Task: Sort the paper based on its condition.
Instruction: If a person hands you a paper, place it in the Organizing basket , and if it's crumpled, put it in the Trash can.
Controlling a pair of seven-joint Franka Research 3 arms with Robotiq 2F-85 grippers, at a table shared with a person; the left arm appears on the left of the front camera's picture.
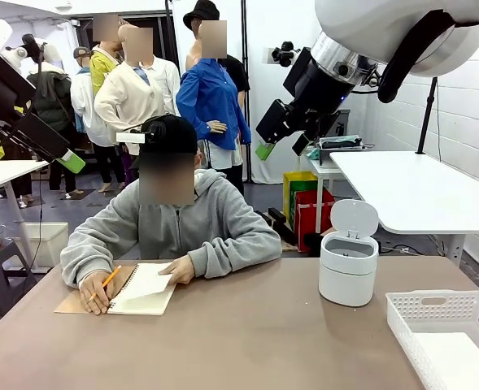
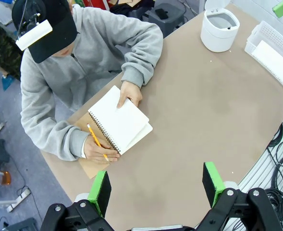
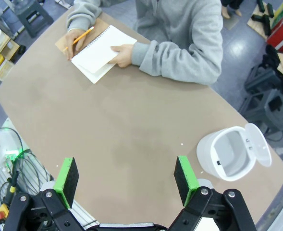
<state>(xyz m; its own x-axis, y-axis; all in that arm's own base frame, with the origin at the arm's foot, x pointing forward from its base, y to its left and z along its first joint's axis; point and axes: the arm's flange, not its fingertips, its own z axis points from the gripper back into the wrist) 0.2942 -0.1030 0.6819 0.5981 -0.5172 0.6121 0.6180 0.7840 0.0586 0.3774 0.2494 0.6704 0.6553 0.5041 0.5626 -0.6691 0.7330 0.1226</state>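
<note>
While hanging high over the table [image 2: 194,120], spread wide, grasping nothing: left gripper [image 2: 155,185], right gripper [image 3: 125,174]; person's hand [image 2: 130,94] pressing notebook [image 2: 119,120].

Robotics lab: two white robot arms [image 1: 402,32] over a brown table [image 1: 247,341], white side tables [image 1: 418,191], loose cables [image 2: 278,137] beside it.

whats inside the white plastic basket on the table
Flat white paper lies inside the white slotted plastic basket, covering much of its floor. Whether it is one sheet or several cannot be told; anything beneath it is hidden.
</note>
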